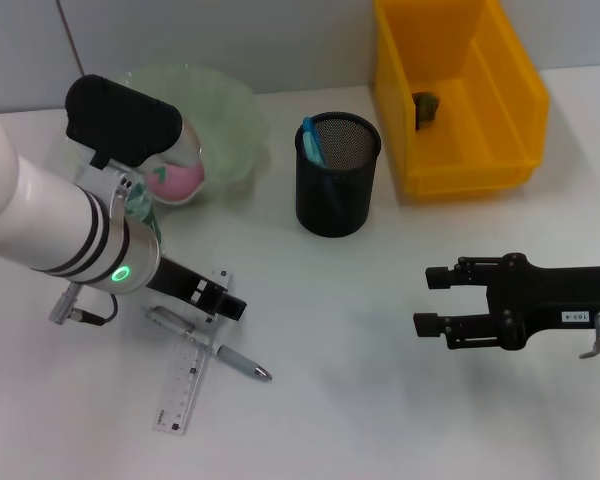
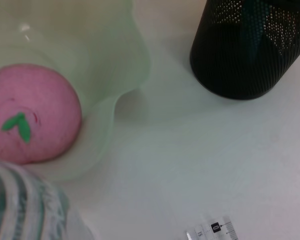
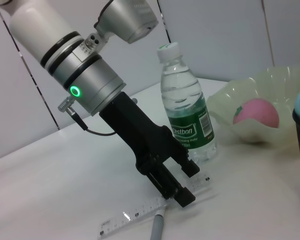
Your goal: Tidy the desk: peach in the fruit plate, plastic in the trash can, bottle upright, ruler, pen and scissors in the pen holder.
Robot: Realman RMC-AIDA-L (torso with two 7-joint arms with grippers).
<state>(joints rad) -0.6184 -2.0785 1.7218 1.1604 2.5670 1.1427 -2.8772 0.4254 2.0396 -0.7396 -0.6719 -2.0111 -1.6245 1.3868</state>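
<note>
The pink peach (image 1: 176,176) lies in the pale green fruit plate (image 1: 230,110); the left wrist view shows the peach (image 2: 32,112) and plate (image 2: 121,60) close up. In the right wrist view the bottle (image 3: 185,105) stands upright beside the plate (image 3: 250,95). My left gripper (image 1: 228,300) (image 3: 187,182) hangs open just above the clear ruler (image 1: 188,375) and the grey pen (image 1: 220,352). The black mesh pen holder (image 1: 337,178) holds blue scissors (image 1: 312,141). Dark plastic (image 1: 426,108) lies in the yellow trash can (image 1: 480,150). My right gripper (image 1: 438,300) waits open and empty at the right.
My white left arm (image 1: 50,215) covers most of the bottle in the head view. The pen holder (image 2: 250,45) stands between plate and trash can. Bare white desk lies between the two grippers.
</note>
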